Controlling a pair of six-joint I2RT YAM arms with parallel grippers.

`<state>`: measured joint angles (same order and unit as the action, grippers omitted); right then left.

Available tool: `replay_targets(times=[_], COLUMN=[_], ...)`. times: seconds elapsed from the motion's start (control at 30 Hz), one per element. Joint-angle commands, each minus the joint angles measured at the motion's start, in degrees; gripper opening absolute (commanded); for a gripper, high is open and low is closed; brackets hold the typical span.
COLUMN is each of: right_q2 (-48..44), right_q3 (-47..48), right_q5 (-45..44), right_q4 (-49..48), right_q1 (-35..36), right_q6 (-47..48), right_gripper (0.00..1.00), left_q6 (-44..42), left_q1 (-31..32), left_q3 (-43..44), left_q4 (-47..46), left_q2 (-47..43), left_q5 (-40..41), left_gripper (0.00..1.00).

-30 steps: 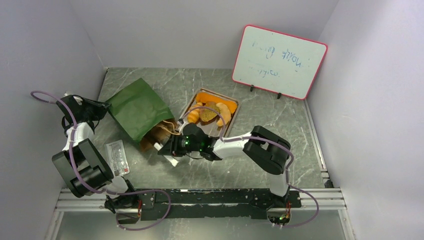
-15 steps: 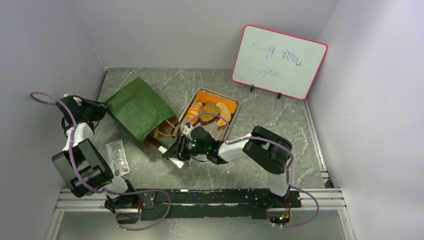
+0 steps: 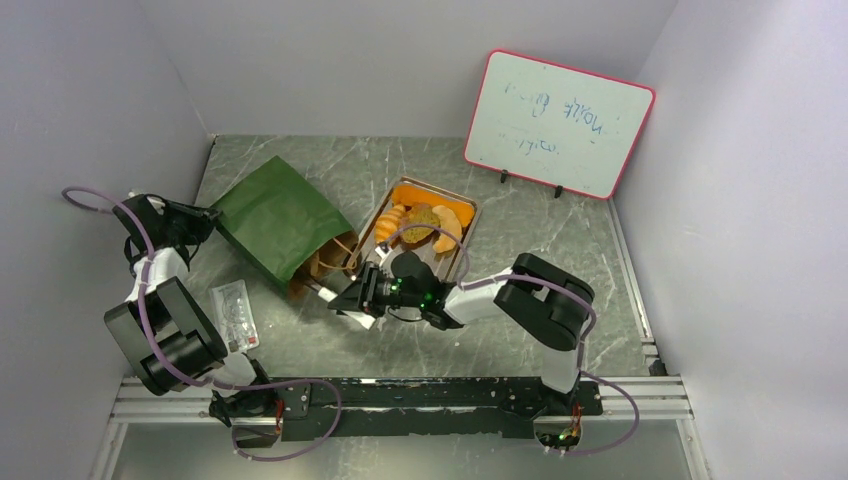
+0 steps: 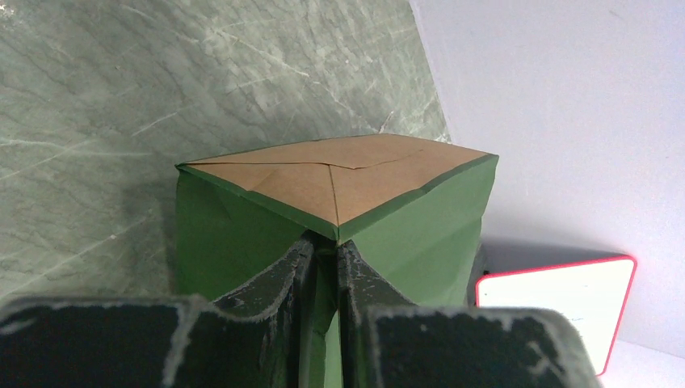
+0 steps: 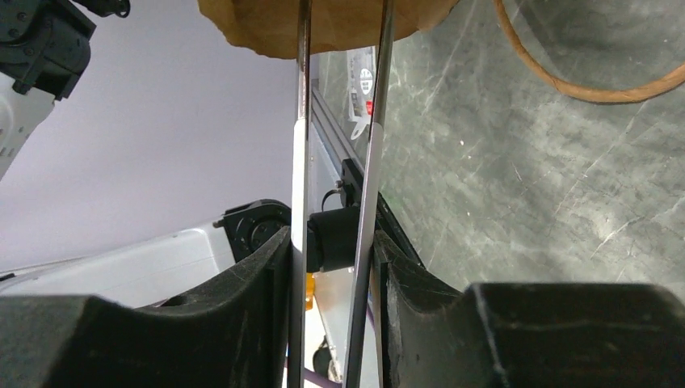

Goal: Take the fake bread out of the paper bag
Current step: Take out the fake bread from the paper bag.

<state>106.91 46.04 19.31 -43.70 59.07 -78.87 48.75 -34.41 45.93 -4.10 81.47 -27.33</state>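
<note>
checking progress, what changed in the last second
The right end effector, holding open, empty tongs, drew back slightly from the mouth of the paper bag toward the robot's right. Nothing was let go. The left end effector stays shut on the bag's bottom fold; bag and tray did not move.

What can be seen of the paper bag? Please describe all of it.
The paper bag lies on its side on the table, dark green outside, brown kraft inside and on its bottom panel. Its open mouth, with twisted brown handles, is near the tray. The left tool is shut on a fold at its bottom end.
</note>
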Motion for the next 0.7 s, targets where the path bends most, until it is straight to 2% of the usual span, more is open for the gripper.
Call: replay_targets(times=[0.0,0.67], right_q2=[-2.5,-1.9], right_q3=[-1.3,-0.7], right_q5=[0.0,-1.1], right_q4=[-4.4,-2.8], right_q1=[-0.3,-2.1], right_q6=[-0.8,-1.5], right_gripper=[0.35,0.38], left_q6=[1.3,2.0], left_q1=[-0.8,-1.0], left_q3=[-0.8,-2.2], left_q4=[-3.3,-4.2], left_q2=[-1.4,-2.2], left_q5=[-2.2,-2.8], left_gripper=[0.07,0.07])
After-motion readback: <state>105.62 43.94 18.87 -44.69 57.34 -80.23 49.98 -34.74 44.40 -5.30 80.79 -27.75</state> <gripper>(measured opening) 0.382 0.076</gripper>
